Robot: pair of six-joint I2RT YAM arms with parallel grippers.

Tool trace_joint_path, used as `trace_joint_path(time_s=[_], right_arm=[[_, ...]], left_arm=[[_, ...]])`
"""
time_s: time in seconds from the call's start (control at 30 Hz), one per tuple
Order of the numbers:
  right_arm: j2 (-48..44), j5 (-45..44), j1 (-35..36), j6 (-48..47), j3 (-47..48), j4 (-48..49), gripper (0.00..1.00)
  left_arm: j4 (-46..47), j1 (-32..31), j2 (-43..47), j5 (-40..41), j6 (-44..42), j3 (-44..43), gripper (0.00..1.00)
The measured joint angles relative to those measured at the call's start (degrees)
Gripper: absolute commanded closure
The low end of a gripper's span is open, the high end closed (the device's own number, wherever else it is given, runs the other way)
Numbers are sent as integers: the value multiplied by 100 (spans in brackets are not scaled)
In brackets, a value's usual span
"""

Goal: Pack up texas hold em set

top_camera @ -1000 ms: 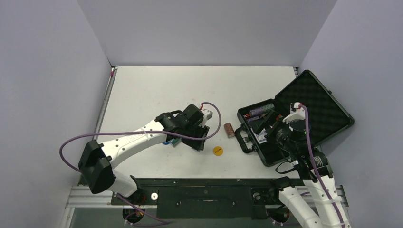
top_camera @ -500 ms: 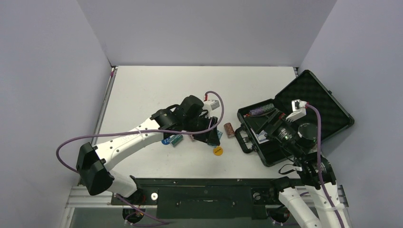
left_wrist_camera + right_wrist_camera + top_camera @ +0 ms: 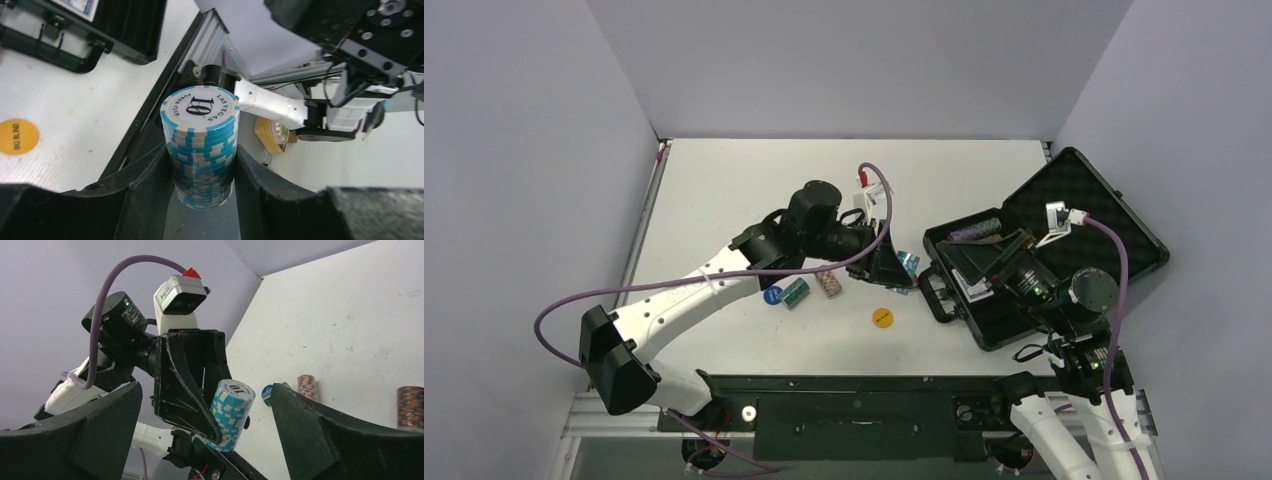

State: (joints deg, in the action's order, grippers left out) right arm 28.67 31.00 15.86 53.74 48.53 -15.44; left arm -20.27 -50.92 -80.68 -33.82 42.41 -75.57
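My left gripper (image 3: pixel 896 266) is shut on a stack of light-blue and white poker chips (image 3: pixel 908 262), held above the table just left of the open black case (image 3: pixel 1079 215). The stack shows clearly in the left wrist view (image 3: pixel 201 145), squeezed between both black fingers (image 3: pixel 145 185), and in the right wrist view (image 3: pixel 230 412). My right gripper (image 3: pixel 1002 258) is open and empty over the case, facing the left gripper (image 3: pixel 187 380). A yellow disc (image 3: pixel 883 318) lies on the table, also in the left wrist view (image 3: pixel 17 136). A purple chip stack (image 3: pixel 972 233) and a card deck (image 3: pixel 970 286) lie in the case.
A blue disc (image 3: pixel 772 295), a green chip stack (image 3: pixel 796 292) and a pink chip stack (image 3: pixel 828 283) lie on the table under the left arm. A brown chip stack (image 3: pixel 411 407) lies on its side near the case. The case handle (image 3: pixel 932 292) faces left. Grey walls enclose the table.
My left gripper has lifted the light-blue chip stack and carried it right, toward the case, uncovering the other chips. My right gripper has risen out of the case and turned left.
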Motion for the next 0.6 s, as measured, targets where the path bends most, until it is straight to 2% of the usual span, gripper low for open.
trace_joint_path(time_s=[0.6], right_arm=[[474, 542, 120, 315, 164, 557, 26]], left_arm=[[1093, 42, 7, -1040, 518, -479, 100]])
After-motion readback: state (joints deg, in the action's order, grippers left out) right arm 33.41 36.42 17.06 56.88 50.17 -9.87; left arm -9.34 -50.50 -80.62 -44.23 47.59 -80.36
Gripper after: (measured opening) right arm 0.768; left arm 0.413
